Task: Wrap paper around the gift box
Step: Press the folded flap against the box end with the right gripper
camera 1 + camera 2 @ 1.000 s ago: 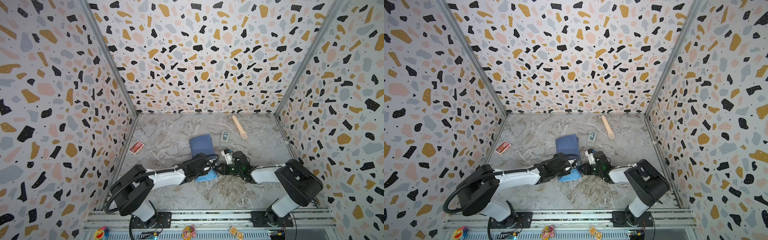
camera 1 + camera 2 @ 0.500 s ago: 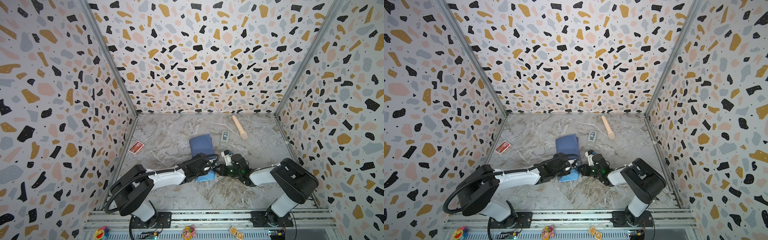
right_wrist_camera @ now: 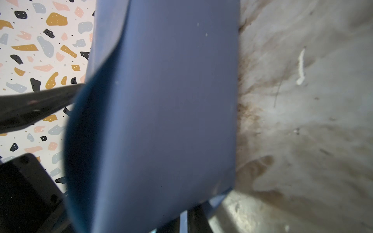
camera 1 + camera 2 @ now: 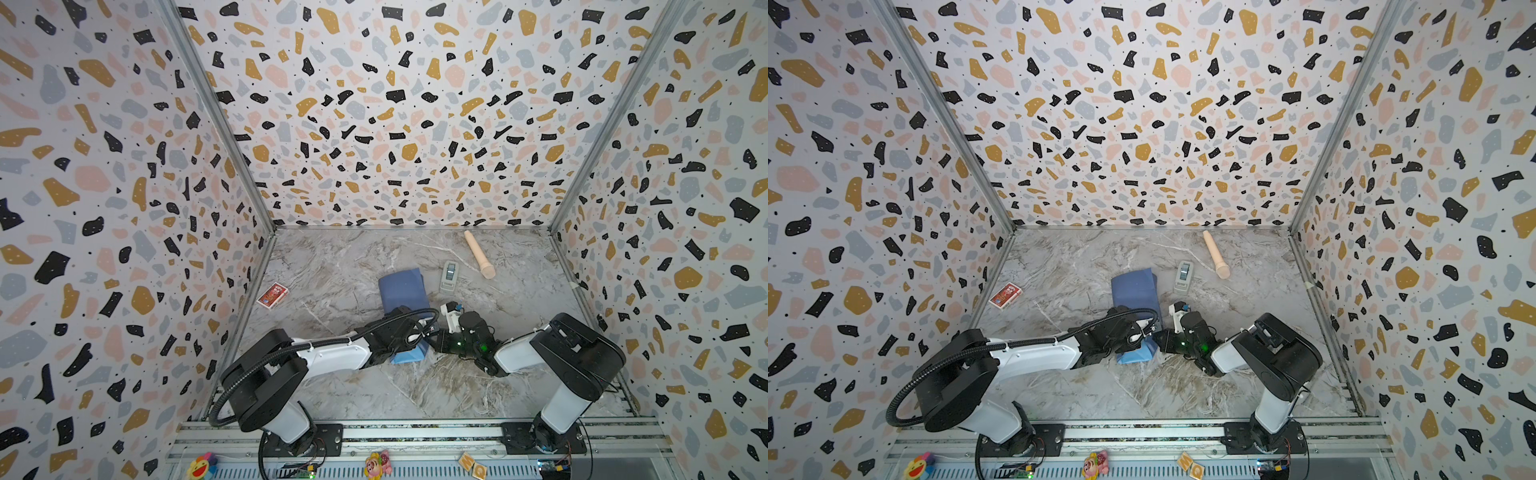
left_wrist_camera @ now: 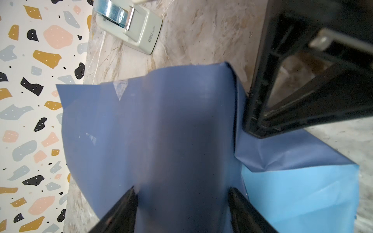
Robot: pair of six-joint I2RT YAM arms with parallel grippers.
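Note:
The paper (image 4: 403, 289) (image 4: 1136, 289) is folded over the gift box, which is hidden beneath it and shows only as a raised block (image 5: 181, 125). A light-blue flap (image 4: 409, 356) (image 5: 292, 191) lies on the near side. My left gripper (image 4: 411, 332) (image 4: 1142, 330) (image 5: 182, 191) straddles the covered block, its fingers (image 5: 129, 201) clamped against both sides through the paper. My right gripper (image 4: 434, 338) (image 4: 1160, 338) (image 3: 187, 224) sits at the parcel's right edge, shut on a thin strip of the paper (image 3: 161, 100).
A grey tape dispenser (image 4: 449, 276) (image 4: 1184, 275) (image 5: 131, 26) stands just behind the parcel. A beige cylinder (image 4: 478, 259) lies further back right. A red card pack (image 4: 272, 296) lies near the left wall. Patterned walls enclose the marble table (image 4: 415, 395).
My right gripper has closed a little further on the paper's edge and shifted slightly left toward the parcel. The left arm has not moved.

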